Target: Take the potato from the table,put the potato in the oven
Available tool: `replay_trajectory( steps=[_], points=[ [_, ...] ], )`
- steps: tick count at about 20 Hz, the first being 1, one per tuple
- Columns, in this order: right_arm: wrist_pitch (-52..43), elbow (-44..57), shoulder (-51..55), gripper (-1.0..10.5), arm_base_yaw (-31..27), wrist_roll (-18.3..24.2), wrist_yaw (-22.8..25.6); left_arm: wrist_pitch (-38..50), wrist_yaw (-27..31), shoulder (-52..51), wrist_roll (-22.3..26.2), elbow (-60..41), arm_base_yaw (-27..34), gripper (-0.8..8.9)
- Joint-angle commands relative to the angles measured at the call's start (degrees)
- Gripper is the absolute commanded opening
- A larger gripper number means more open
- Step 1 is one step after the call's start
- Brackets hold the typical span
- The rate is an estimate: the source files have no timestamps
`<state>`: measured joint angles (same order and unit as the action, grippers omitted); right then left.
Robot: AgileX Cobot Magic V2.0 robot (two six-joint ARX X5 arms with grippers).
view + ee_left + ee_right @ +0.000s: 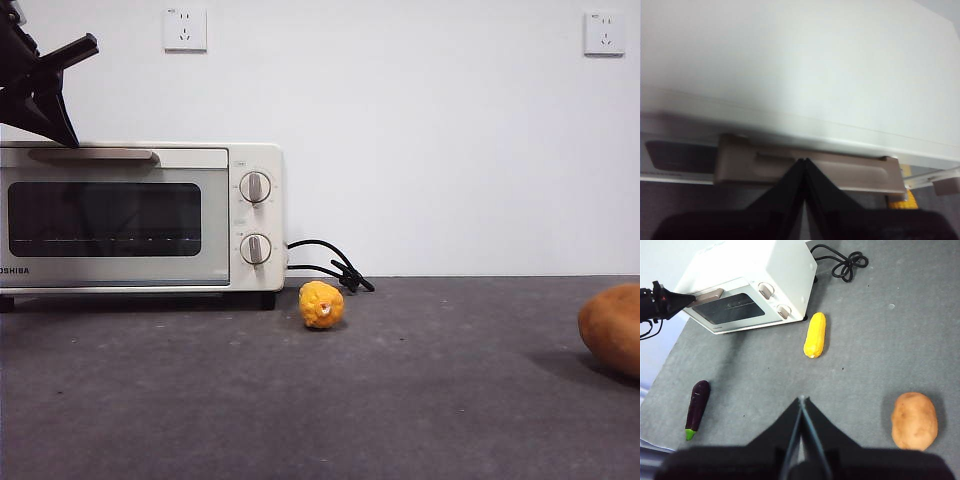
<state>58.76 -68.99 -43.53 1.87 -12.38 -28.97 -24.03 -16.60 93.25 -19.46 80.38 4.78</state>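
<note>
I find the oven [140, 217] standing on the table [330, 400] at its back edge, against the white wall [400, 130], toward the left back corner as the front view has it. Its dark glass door is closed, with the bar handle [92, 154] along the top of the door and 2 round knobs [255, 187] on the panel beside it. A black cord [335, 265] lies coiled on the table behind the oven's knob side.

The left gripper [804, 161] is at the oven's top front edge, tips right at the bar handle [810, 167]. In my left wrist view its 2 jaws meet at a point, pressed together, with nothing between them. From the front view the same gripper [70, 135] enters from the upper left corner, tip down just above the handle; whether it touches the handle I cannot tell.

The right gripper [801, 399] hangs high over the open table, well apart from everything. Its jaws are together and hold nothing.

The potato [914, 421] lies on the table by itself, toward the right edge in the front view [612, 327], well apart from the oven and untouched by either gripper.

A corn cob [815, 335] lies on the table just in front of the oven's knob corner, near it but not touching; the front view shows it end-on [321, 304]. An eggplant [697, 408], dark purple with a green stem end, lies near the table edge on the oven's door side, well apart from the potato.

2 wall sockets [185, 29] sit high on the wall.
</note>
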Motion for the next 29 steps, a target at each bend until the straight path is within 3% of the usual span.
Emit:
replay_trajectory(
  steps=[1, 6, 29],
  points=[
    [-0.2, -0.2, 0.1, 0.0, 0.0, 0.4, -0.2, 1.2, 1.5, 0.6, 2.3, 0.1, 0.0, -0.06],
    [0.1, -0.2, 0.1, 0.0, 0.0, 0.4, -0.2, 1.9, 1.6, 0.9, 4.9, 0.1, 0.0, -0.06],
    [2.9, -0.2, 0.2, 0.0, 0.0, 0.0, -0.2, -5.4, 1.3, 4.0, 6.7, 0.1, 0.2, -0.06]
  ],
)
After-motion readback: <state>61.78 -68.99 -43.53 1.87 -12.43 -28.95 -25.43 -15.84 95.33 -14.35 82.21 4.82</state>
